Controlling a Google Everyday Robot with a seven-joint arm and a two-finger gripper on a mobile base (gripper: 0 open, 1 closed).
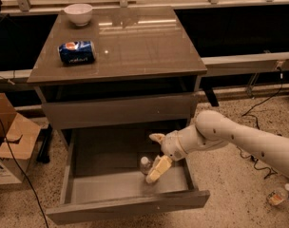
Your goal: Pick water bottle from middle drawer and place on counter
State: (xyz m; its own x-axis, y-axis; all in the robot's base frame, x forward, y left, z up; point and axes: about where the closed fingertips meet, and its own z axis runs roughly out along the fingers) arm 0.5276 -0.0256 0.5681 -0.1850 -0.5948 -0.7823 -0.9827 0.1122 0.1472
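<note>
The middle drawer (82, 186) is pulled out under the counter (135, 46). The water bottle (144, 165), small and clear, stands on the drawer floor toward the right. My gripper (154, 154) reaches into the drawer from the right, just beside the bottle. Its jaws stand apart: one finger (157, 137) is behind the bottle, and the other finger (159, 169) touches or nearly touches the bottle's right side. The lower part of the bottle is partly hidden by that finger.
A blue soda can (76, 52) lies on its side on the counter's left, with a white bowl (78, 13) at the back left. A cardboard box (11, 141) and cables lie on the floor at left. A small bottle (277, 195) lies on the floor at right.
</note>
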